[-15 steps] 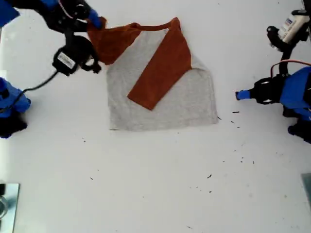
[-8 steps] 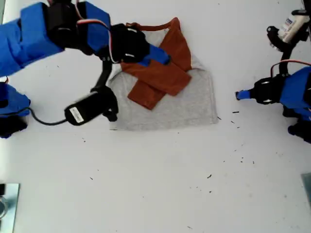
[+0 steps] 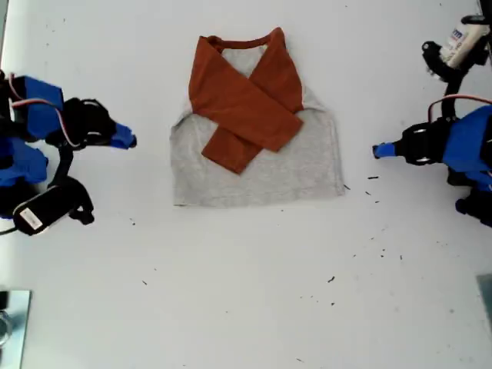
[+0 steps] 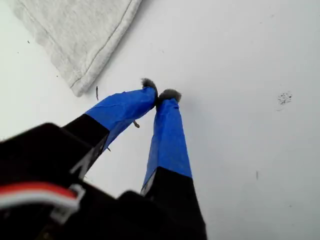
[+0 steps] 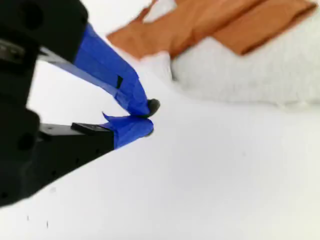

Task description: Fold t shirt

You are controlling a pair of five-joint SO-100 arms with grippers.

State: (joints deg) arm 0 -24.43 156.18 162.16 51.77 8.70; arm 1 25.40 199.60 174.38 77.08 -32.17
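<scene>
The white tabletop [image 3: 246,307] is the biggest thing here. Most of it is bare. There is lots of open room below the t shirt in the exterior view, and some on both sides of it.

The t shirt [image 3: 292,169] lies flat on the tabletop. Its grey body makes a neat shape with a straight bottom edge. The two orange sleeves [image 3: 246,108] are folded in and cross over each other on top of the grey part. The orange neckband sits at the far edge.

My first tool [image 3: 378,151] is on the exterior view's right of the t shirt, near its side edge but not touching it. Its blue tips are pressed together with nothing between them. The first wrist view shows a grey hem corner of the t shirt just beyond those tips.

My second tool [image 3: 129,141] is on the exterior view's left of the t shirt, apart from it. Its tips are closed too and hold nothing.

A few tiny dark specks [image 3: 373,178] lie on the tabletop near my first tool.
</scene>
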